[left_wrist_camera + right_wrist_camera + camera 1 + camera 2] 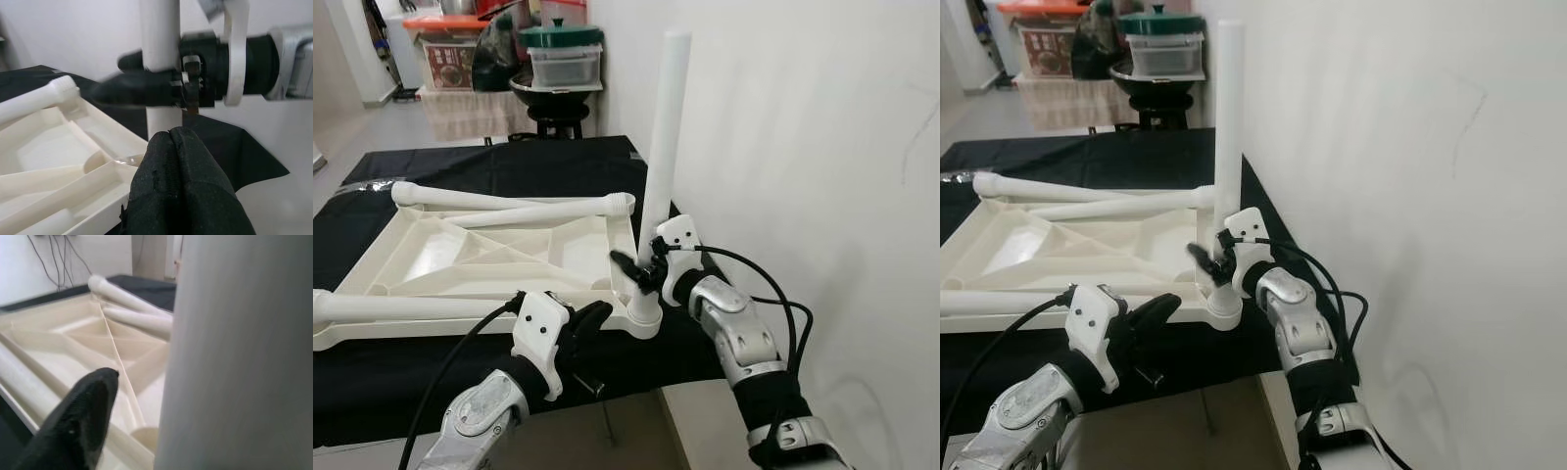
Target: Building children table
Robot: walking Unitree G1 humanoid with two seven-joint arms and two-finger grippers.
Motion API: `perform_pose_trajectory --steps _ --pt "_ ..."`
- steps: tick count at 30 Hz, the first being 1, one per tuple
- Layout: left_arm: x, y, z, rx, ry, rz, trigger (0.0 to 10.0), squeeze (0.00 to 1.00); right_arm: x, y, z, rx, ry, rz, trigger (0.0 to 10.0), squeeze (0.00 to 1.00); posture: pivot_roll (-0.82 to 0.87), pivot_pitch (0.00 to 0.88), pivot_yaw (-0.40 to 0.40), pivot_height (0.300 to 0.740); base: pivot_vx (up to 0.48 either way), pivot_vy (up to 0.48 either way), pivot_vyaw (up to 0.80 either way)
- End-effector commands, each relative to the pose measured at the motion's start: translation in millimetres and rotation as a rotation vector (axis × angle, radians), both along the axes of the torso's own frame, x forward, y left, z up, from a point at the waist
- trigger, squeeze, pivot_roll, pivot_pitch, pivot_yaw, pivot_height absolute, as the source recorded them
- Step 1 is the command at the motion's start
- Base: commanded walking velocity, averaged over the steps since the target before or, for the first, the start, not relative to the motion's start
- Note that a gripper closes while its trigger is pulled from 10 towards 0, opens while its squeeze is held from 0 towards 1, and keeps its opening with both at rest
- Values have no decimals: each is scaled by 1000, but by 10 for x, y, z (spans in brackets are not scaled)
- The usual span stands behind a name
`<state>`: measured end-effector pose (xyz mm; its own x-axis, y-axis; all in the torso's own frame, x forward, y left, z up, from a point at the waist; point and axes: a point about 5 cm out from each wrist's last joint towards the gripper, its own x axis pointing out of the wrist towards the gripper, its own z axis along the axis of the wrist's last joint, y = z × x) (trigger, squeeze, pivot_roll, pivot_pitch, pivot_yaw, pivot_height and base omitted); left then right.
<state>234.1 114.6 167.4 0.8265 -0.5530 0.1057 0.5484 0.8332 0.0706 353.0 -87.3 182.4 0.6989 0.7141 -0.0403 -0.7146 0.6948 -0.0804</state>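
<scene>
A white children's tabletop (pixel 489 257) lies upside down on a black-covered table (pixel 411 377). One white leg (pixel 664 127) stands upright in the socket at the tabletop's near right corner. My right gripper (pixel 641 269) is open around the low part of that leg, one black finger (pixel 78 423) on each side. My left gripper (pixel 592 318) is shut and empty, its fingers (pixel 181 181) pressed together just in front of the tabletop's near edge, left of the socket. Two loose legs (pixel 509 201) lie along the far rim and another (pixel 401 306) along the near rim.
A white wall (pixel 803 147) runs close along the table's right side. Behind the table stands a stool (pixel 558 113) with pots and plastic boxes, and a shelf with a red-lidded bin (pixel 445 44). The table's front edge is just below my arms.
</scene>
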Motion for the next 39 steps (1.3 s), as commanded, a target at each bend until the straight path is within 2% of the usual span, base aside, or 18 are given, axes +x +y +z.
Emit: perform_pose_trajectory --steps 1,4,5,6,13,14,15,16,25,27,29,31,32,33,34,36,38,39 --pt "4 -12 -40 7 8 0 10000 0 -7 16 124 3 -18 123 10000 0 -27 0 -84 740 0 0 0" --pt "10 -19 -56 6 8 1 10000 0 -23 -126 145 -98 -1 424 10000 0 -20 0 -91 740 0 0 0" --pt "10 -19 -56 6 8 1 10000 0 -23 -126 145 -98 -1 424 10000 0 -20 0 -91 740 0 0 0" --pt "15 -21 -73 7 10 3 10000 0 -22 -271 65 -266 23 548 10000 0 -6 0 -95 740 0 0 0" --pt "31 -20 -93 11 13 5 10000 0 148 -442 167 -215 104 499 10000 0 2 0 -91 740 0 0 0" --pt "32 -21 -94 11 13 4 10000 0 169 -477 173 -215 110 480 4000 0 2 0 -91 740 0 0 0" --pt "32 -21 -94 11 13 4 10000 0 169 -477 173 -215 110 480 4000 0 2 0 -91 740 0 0 0" --pt "34 -23 -96 11 13 4 10000 0 180 -521 177 -209 124 467 39 0 6 0 -90 740 0 0 0" --pt "39 -31 -90 9 8 2 10000 0 168 -804 129 -176 126 400 0 0 6 0 -83 740 0 0 0" --pt "33 -29 -79 8 5 1 10000 0 140 -989 17 -210 134 270 0 0 -5 0 -88 740 0 0 0" --pt "33 -29 -79 8 5 1 10000 0 140 -989 17 -210 134 270 0 0 -5 0 -88 740 0 0 0" --pt "28 -24 -71 7 3 0 10000 0 127 -1008 -129 -213 172 131 0 0 -10 0 -94 740 0 0 0" --pt "21 -10 -62 8 1 0 10000 0 153 -887 -301 -93 200 -220 0 0 -12 0 -102 740 0 0 0" --pt "21 -10 -62 8 1 0 10000 0 153 -887 -301 -93 200 -220 0 0 -12 0 -102 740 0 0 0" --pt "17 3 -55 9 -1 1 10000 0 119 -848 -431 -16 255 -479 0 0 -17 0 -100 740 0 0 0" --pt "17 3 -55 9 -1 1 10000 0 119 -848 -431 -16 255 -479 0 0 -17 0 -100 740 0 0 0" --pt "33 18 -52 13 -3 4 10000 0 -234 -268 -677 -28 276 -511 0 0 -19 0 -80 740 0 0 0" --pt "33 18 -52 13 -3 4 10000 0 -234 -268 -677 -28 276 -511 0 0 -19 0 -80 740 0 0 0"
